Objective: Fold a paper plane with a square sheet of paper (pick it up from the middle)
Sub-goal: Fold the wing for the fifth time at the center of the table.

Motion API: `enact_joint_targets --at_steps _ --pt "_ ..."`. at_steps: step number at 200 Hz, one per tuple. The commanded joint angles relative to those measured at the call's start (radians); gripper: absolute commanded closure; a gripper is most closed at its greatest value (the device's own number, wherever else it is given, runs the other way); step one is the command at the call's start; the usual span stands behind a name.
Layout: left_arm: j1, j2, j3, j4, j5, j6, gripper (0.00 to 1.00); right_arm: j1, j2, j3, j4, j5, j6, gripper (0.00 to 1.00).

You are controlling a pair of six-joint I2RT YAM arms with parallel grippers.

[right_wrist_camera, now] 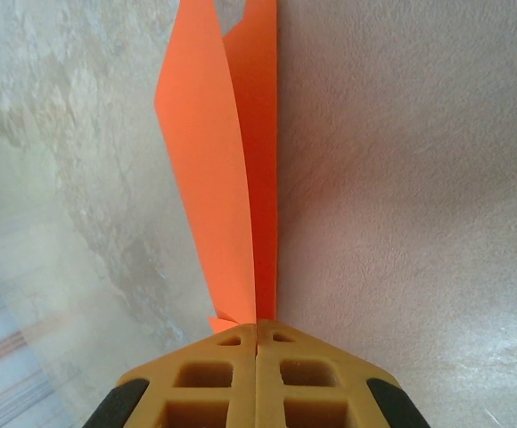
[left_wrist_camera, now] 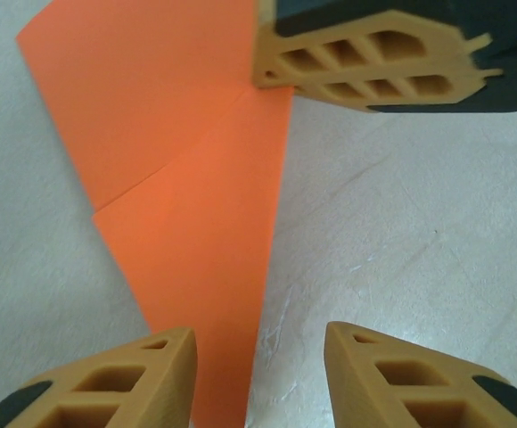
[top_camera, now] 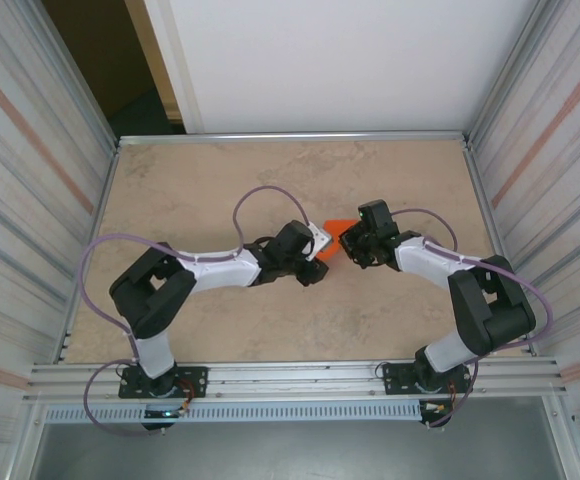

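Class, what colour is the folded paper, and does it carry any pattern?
The paper is plain bright orange, unpatterned; clearest in the left wrist view.

Your counter [top_camera: 220,190] is a beige, marbled surface edged by metal rails [top_camera: 290,137]. Near its middle lies the orange paper [left_wrist_camera: 178,178], folded into overlapping layers that narrow to a point.

Right gripper [right_wrist_camera: 256,325]: both orange fingers [right_wrist_camera: 205,374] are pressed together, with no gap at the tips. The tips meet the near end of the folded orange paper [right_wrist_camera: 232,178], but it is not clear whether they pinch it or only press on it. The paper runs straight away from the fingers in narrow layers, and its left flap is lifted off the bench [right_wrist_camera: 401,178]. The bench surface is mottled beige.
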Motion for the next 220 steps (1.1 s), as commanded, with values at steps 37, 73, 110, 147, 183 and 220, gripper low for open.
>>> enact_joint_targets --at_steps 37,73,110,147,183,220 --pt "-0.011 0.079 0.067 0.083 -0.021 0.176 0.60 -0.013 -0.009 -0.013 0.014 -0.035 0.059 1.00" --pt "-0.012 0.103 0.072 0.116 -0.028 0.239 0.63 -0.019 -0.009 -0.015 0.009 -0.056 0.065 0.98" --pt "-0.013 0.111 0.051 0.153 -0.040 0.277 0.67 -0.021 -0.008 -0.017 0.005 -0.070 0.071 0.97" --pt "-0.013 0.108 0.029 0.171 -0.045 0.301 0.73 -0.027 -0.012 -0.018 -0.005 -0.080 0.068 0.90" --pt "-0.013 0.112 0.008 0.183 -0.036 0.315 0.79 -0.044 -0.016 -0.027 -0.011 -0.100 0.068 0.82" --pt "-0.013 0.116 -0.012 0.194 -0.036 0.324 0.85 -0.069 -0.046 -0.030 -0.041 -0.106 0.050 0.69"
